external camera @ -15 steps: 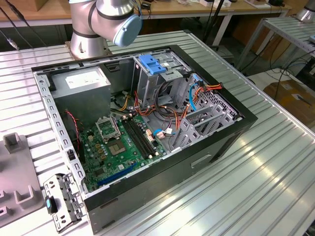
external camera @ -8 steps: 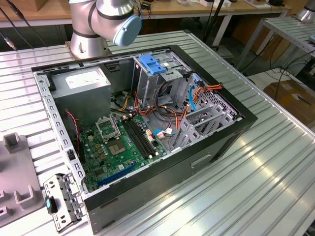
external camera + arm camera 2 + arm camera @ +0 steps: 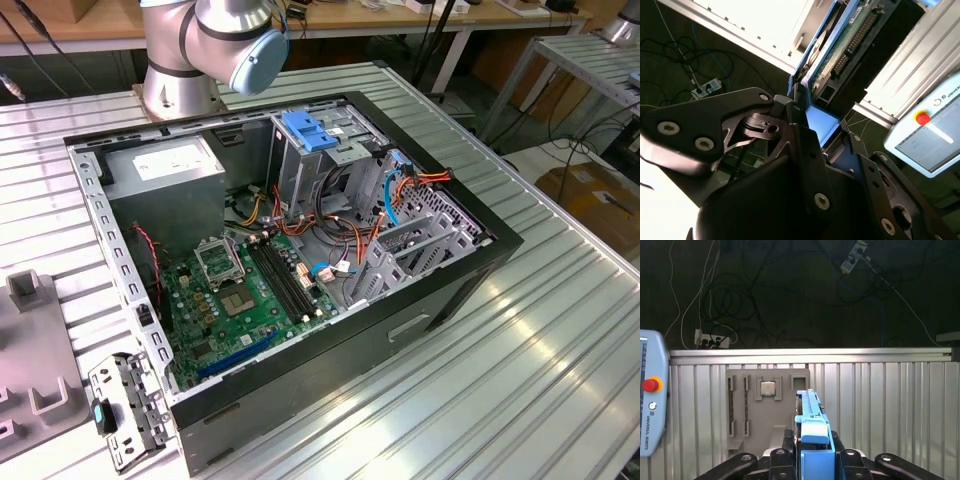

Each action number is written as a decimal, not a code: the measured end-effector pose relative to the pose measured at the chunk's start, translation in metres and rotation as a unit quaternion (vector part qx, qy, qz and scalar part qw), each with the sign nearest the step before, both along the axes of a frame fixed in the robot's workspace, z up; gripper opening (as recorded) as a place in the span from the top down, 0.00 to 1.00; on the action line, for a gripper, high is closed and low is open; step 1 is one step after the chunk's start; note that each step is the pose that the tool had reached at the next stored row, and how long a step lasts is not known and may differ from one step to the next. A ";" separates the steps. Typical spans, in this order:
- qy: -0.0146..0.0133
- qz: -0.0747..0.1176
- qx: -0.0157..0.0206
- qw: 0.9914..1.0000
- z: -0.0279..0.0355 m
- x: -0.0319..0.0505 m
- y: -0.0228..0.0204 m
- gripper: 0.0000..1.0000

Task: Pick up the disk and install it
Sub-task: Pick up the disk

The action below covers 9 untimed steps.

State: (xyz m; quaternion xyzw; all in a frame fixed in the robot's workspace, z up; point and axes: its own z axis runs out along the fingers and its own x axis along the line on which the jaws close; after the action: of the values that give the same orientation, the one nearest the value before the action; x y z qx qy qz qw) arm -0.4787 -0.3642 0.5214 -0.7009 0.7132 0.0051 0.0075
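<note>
My gripper [image 3: 813, 452] is shut on the disk [image 3: 812, 415], which stands edge-on between the fingers in the first wrist view, its bright blue carrier uppermost. In the second wrist view the disk [image 3: 842, 47] shows its green circuit board and blue frame, reaching out past the gripper [image 3: 818, 116]. The disk is held in the air above the ribbed metal table [image 3: 880, 410]. In the exterior view the open computer case [image 3: 480, 262] lies on the table, with the arm's base [image 3: 220, 40] behind it.
Inside the case stand a grey drive cage topped by a blue clip [image 3: 310, 130], a green motherboard [image 3: 250, 300] and bundled cables. A grey fixture tray [image 3: 767, 410] holding a processor lies on the table. A teach pendant [image 3: 650, 405] sits beside it. A metal bracket [image 3: 125, 410] lies beside the case.
</note>
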 end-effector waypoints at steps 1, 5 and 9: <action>0.000 0.000 0.000 1.000 0.0000 0.0000 0.0000 0.63; 0.000 0.000 0.000 1.000 -0.0001 0.0007 -0.0001 0.63; 0.000 0.000 0.000 1.000 0.0000 0.0050 0.0000 0.63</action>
State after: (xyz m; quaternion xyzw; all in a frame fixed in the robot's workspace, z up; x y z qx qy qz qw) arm -0.4737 -0.3642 0.5214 -0.7009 0.7132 0.0052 0.0076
